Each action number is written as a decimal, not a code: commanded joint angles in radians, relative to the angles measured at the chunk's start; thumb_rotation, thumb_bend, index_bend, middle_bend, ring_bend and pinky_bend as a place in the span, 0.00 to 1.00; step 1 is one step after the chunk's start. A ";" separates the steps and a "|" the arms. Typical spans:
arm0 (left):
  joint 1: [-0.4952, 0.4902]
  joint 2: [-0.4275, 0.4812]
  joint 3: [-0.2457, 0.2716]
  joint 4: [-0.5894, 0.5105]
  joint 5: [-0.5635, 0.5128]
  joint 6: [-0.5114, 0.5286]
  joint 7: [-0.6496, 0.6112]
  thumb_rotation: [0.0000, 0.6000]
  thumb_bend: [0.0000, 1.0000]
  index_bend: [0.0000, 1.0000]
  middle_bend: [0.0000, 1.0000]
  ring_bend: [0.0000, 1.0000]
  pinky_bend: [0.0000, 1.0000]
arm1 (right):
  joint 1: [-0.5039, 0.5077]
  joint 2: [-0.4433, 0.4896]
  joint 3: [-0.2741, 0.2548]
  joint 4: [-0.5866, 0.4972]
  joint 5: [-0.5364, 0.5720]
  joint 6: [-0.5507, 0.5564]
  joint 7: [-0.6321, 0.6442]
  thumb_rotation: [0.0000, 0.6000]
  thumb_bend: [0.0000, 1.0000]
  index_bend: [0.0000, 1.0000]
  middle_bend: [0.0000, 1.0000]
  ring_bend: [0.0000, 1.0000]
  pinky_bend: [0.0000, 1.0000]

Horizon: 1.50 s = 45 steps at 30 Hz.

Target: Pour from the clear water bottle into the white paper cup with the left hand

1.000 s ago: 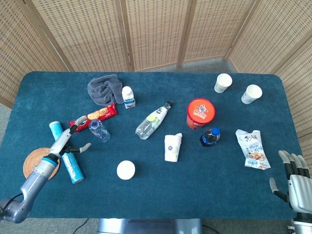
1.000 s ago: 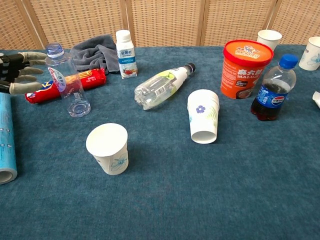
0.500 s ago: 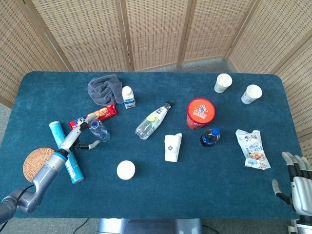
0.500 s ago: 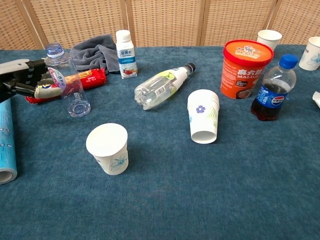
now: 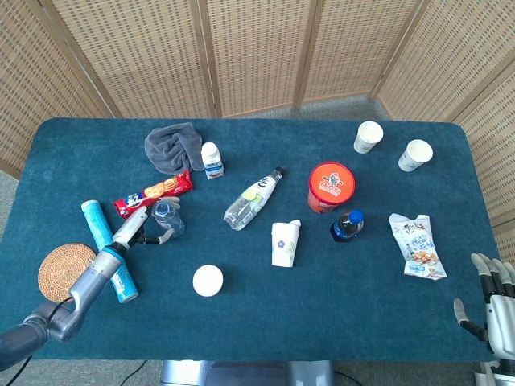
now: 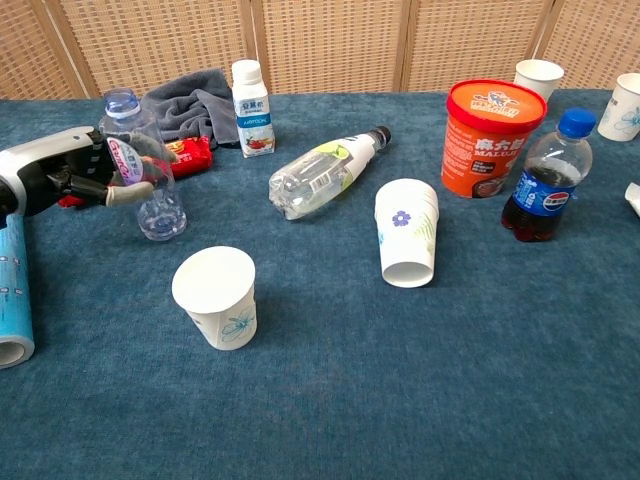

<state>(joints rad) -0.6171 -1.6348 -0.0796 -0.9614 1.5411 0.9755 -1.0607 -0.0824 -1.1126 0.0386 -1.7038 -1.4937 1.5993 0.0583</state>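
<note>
I am working at the left side of the dark blue cloth-covered table (image 6: pixel 420 400), and my left hand (image 6: pixel 85 178) is wrapping its fingers (image 6: pixel 130 192) around the small clear plastic water bottle with the pink label (image 6: pixel 140 170). The bottle is standing upright, cap off as far as I can tell, just in front of the red snack packet (image 5: pixel 153 191). In the head view the fingers are curling round the bottle's body, though I cannot tell whether the grip is firm yet or only touching. Beside my forearm the light blue tube (image 5: pixel 109 251) is lying flat, with the round woven coaster (image 5: pixel 60 269) further left.

I judge this to be the grasping step; nothing is being lifted or tilted yet. The white paper cup with the small flower print (image 6: pixel 216 297) is standing upright near the front, to the right of the bottle and apart from it. Next I would need to tighten the hold, lift, carry the bottle right and nearer, then tip its mouth over the cup's rim.

Far to the right, my right hand (image 5: pixel 492 299) is hovering above the table's near corner, fingers spread and holding nothing.
</note>
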 commanded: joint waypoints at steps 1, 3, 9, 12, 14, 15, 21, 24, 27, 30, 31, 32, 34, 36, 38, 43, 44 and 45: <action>-0.004 -0.015 -0.002 0.017 -0.007 0.012 -0.009 1.00 0.49 0.33 0.27 0.29 0.41 | -0.001 0.000 0.000 0.000 0.000 0.001 0.001 1.00 0.44 0.00 0.04 0.00 0.00; -0.002 -0.019 -0.003 0.025 -0.007 0.031 -0.001 1.00 0.49 0.33 0.28 0.30 0.43 | -0.004 0.000 -0.001 0.000 0.002 0.001 0.001 1.00 0.44 0.00 0.04 0.00 0.00; -0.001 0.002 -0.002 0.033 0.012 0.100 0.116 1.00 0.50 0.36 0.30 0.32 0.43 | -0.004 0.002 0.000 0.000 0.002 -0.001 0.002 1.00 0.44 0.00 0.04 0.00 0.00; -0.010 0.029 -0.001 0.023 0.022 0.111 0.172 1.00 0.50 0.36 0.31 0.32 0.43 | -0.002 -0.001 0.000 0.000 0.001 -0.005 0.000 1.00 0.44 0.00 0.04 0.00 0.00; -0.017 0.043 0.000 0.020 0.028 0.117 0.209 1.00 0.50 0.36 0.31 0.32 0.43 | -0.002 -0.002 0.001 -0.001 0.003 -0.007 -0.001 1.00 0.44 0.00 0.04 0.00 0.00; -0.023 0.055 0.001 0.014 0.033 0.119 0.229 1.00 0.50 0.36 0.31 0.32 0.43 | -0.002 -0.003 0.001 0.000 0.004 -0.008 -0.001 1.00 0.44 0.00 0.04 0.00 0.00; -0.053 0.122 0.009 -0.041 0.059 0.120 0.304 1.00 0.50 0.36 0.31 0.32 0.43 | -0.006 -0.007 0.002 0.005 0.010 -0.007 0.003 1.00 0.44 0.00 0.04 0.00 0.00; -0.069 0.145 0.014 -0.070 0.072 0.122 0.323 1.00 0.50 0.36 0.31 0.32 0.42 | -0.007 -0.009 0.002 0.006 0.010 -0.006 0.004 1.00 0.44 0.00 0.04 0.00 0.00; -0.087 0.162 0.022 -0.099 0.087 0.115 0.318 1.00 0.50 0.36 0.31 0.32 0.42 | -0.008 -0.009 0.003 0.003 0.008 -0.003 0.001 1.00 0.44 0.00 0.04 0.00 0.00; -0.104 0.169 0.031 -0.103 0.110 0.121 0.339 1.00 0.50 0.36 0.31 0.32 0.42 | -0.010 -0.011 0.003 -0.001 0.005 0.002 -0.005 1.00 0.44 0.00 0.04 0.00 0.00; -0.109 0.169 0.034 -0.103 0.116 0.122 0.343 1.00 0.50 0.36 0.31 0.32 0.42 | -0.010 -0.011 0.003 -0.003 0.005 0.003 -0.007 1.00 0.44 0.00 0.04 0.00 0.00; -0.113 0.170 0.037 -0.103 0.121 0.123 0.346 1.00 0.50 0.36 0.31 0.32 0.42 | -0.011 -0.011 0.003 -0.004 0.005 0.004 -0.009 1.00 0.44 0.00 0.04 0.00 0.00; -0.124 0.171 0.047 -0.101 0.135 0.123 0.354 1.00 0.50 0.36 0.32 0.32 0.42 | -0.014 -0.012 0.003 -0.006 0.006 0.007 -0.012 1.00 0.44 0.00 0.04 0.00 0.00; -0.135 0.175 0.061 -0.092 0.157 0.125 0.378 1.00 0.50 0.36 0.32 0.33 0.42 | -0.016 -0.013 0.003 -0.008 0.007 0.009 -0.014 1.00 0.44 0.00 0.04 0.00 0.00; -0.142 0.176 0.072 -0.086 0.171 0.128 0.395 1.00 0.50 0.36 0.32 0.33 0.42 | -0.018 -0.014 0.003 -0.008 0.008 0.010 -0.015 1.00 0.44 0.00 0.04 0.00 0.00; -0.155 0.184 0.097 -0.073 0.203 0.145 0.427 1.00 0.49 0.36 0.32 0.33 0.41 | -0.020 -0.014 0.005 -0.010 0.011 0.013 -0.016 1.00 0.44 0.00 0.04 0.00 0.00; -0.157 0.185 0.101 -0.068 0.208 0.150 0.434 1.00 0.49 0.36 0.32 0.33 0.41 | -0.020 -0.014 0.006 -0.011 0.011 0.013 -0.017 1.00 0.44 0.00 0.04 0.00 0.00; -0.160 0.188 0.106 -0.062 0.217 0.157 0.443 1.00 0.49 0.37 0.32 0.33 0.41 | -0.020 -0.014 0.007 -0.012 0.010 0.013 -0.019 1.00 0.44 0.00 0.04 0.00 0.00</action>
<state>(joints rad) -0.7730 -1.4501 0.0201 -1.0298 1.7506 1.1257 -0.6252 -0.1022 -1.1266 0.0451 -1.7154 -1.4832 1.6125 0.0399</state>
